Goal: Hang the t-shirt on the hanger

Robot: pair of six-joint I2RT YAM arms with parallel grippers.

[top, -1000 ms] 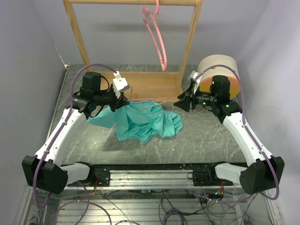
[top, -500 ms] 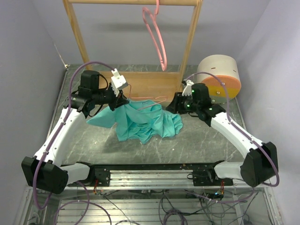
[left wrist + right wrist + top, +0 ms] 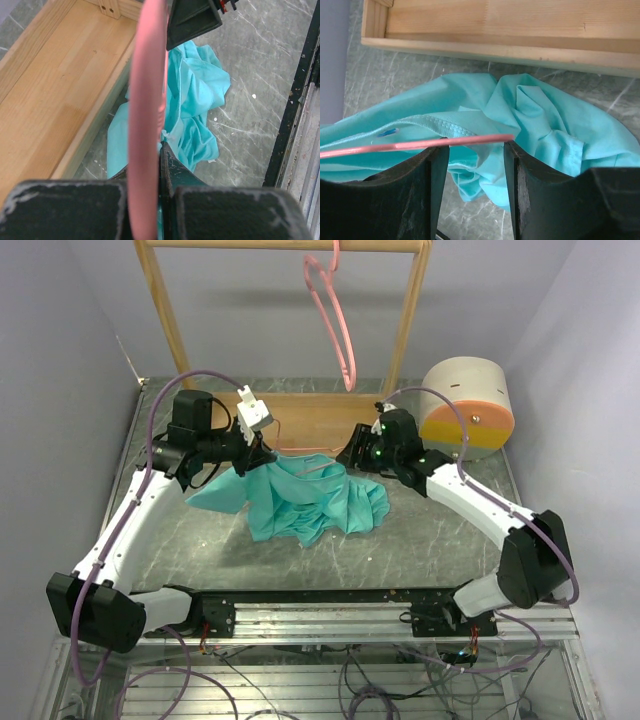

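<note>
On the left, the left gripper (image 3: 254, 451) is clamped tight on the hanger (image 3: 146, 125), which it holds low over the table (image 3: 430, 530), just in front of the wooden rack (image 3: 320, 420). The pink bar reaches out rightward across the t-shirt (image 3: 305, 502), which hangs in crumpled folds from the left gripper. A second hanger (image 3: 335, 325) dangles from the rail above, untouched.

Further right, the right gripper (image 3: 476, 160) sits at the far edge of the cloth with its fingers apart and nothing between them. From its wrist camera the hanger's end lies across the gap, and the stitched collar edge runs just beneath it.

The step looks like feeding the hanger's end into the neck opening. To do it well, I'd say the right fingers should close on the collar edge alone, one layer of cloth and not the pink bar, then lift it so the opening gapes. The left arm should keep the hanger level and steady. Grabbing too deep would bunch both layers and close the hole.

At the far right stands a round beige and orange drum (image 3: 468, 405), well apart from all this
</note>
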